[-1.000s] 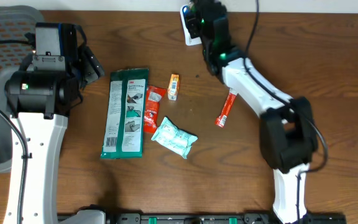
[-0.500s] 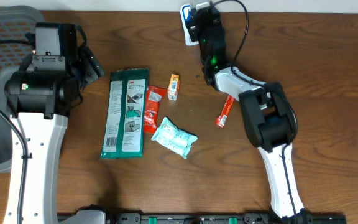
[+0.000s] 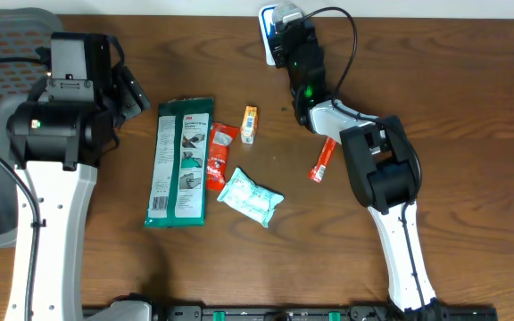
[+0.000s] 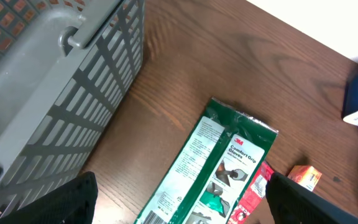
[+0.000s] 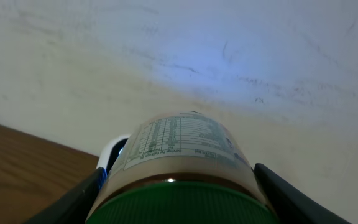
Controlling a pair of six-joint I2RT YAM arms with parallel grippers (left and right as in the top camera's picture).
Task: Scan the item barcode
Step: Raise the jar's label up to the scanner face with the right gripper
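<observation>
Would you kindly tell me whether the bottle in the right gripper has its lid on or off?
On: a green lid closes the bottle held in the right gripper.

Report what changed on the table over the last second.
The right arm folded, its elbow swinging inward toward the scanner; the right gripper came down at it, clamped on the green-lidded bottle. The left gripper, open, and the green packet did not move.
</observation>
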